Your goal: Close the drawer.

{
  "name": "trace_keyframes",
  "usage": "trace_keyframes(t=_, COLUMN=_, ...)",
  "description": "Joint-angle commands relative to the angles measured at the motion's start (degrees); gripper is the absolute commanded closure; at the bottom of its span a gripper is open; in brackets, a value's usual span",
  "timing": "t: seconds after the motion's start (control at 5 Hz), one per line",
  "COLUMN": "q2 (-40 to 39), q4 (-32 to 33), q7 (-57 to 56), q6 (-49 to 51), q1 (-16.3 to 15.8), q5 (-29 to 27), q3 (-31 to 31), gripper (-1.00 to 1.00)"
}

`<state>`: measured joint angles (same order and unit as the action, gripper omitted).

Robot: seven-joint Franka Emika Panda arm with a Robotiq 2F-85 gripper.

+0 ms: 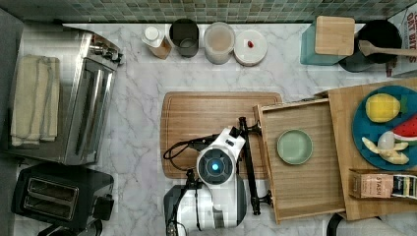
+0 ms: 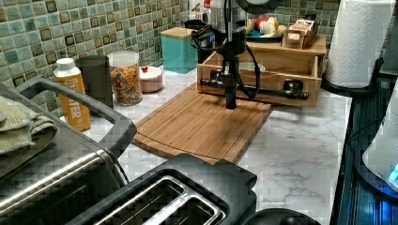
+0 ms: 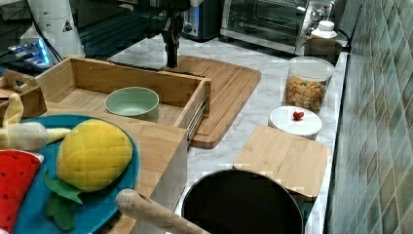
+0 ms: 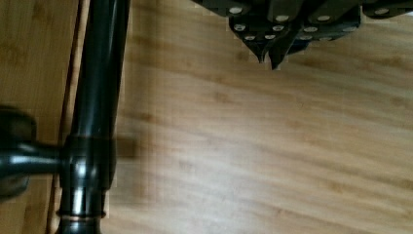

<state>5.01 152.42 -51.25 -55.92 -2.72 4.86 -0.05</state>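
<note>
The drawer (image 1: 268, 162) is a light-bamboo tray pulled out from under a wooden shelf, towards the top view's left. It holds a pale green bowl (image 1: 294, 146). A slim black bar handle (image 1: 250, 167) runs along its front (image 2: 263, 82). My gripper (image 2: 230, 101) hangs fingers down over the cutting board (image 2: 197, 124), just in front of the handle. In the wrist view the gripper (image 4: 271, 61) is shut on nothing, its tips together, a gap apart from the handle (image 4: 97, 97). In the right view the gripper (image 3: 171, 61) stands beyond the drawer's front wall (image 3: 122, 73).
On the shelf above the drawer sit a blue plate (image 1: 361, 123) of toy fruit and a tea box (image 1: 381, 183). Jars (image 1: 219, 42) and a bottle (image 1: 156, 40) line the tiled back wall. A toaster oven (image 1: 81, 93) and a toaster (image 1: 59, 194) stand at the top view's left.
</note>
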Motion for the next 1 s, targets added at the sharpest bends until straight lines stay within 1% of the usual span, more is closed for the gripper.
trace_keyframes(t=0.2, q2=-1.15, q4=0.18, q7=-6.95, q6=-2.97, q1=3.13, q5=1.56, q3=-4.69, gripper=1.0)
trace_keyframes(t=0.4, q2=-0.46, q4=0.18, q7=-11.07, q6=-3.06, q1=4.91, q5=1.11, q3=-6.04, gripper=1.0)
trace_keyframes(t=0.6, q2=-1.94, q4=-2.06, q7=-15.97, q6=-1.74, q1=7.08, q5=1.12, q3=-7.69, gripper=1.0)
trace_keyframes(t=0.8, q2=-2.7, q4=-3.85, q7=-19.97, q6=-0.18, q1=8.06, q5=-0.41, q3=-9.97, gripper=1.0)
trace_keyframes(t=1.0, q2=-0.76, q4=-4.97, q7=-20.64, q6=2.19, q1=9.2, q5=-0.31, q3=-12.25, gripper=1.0)
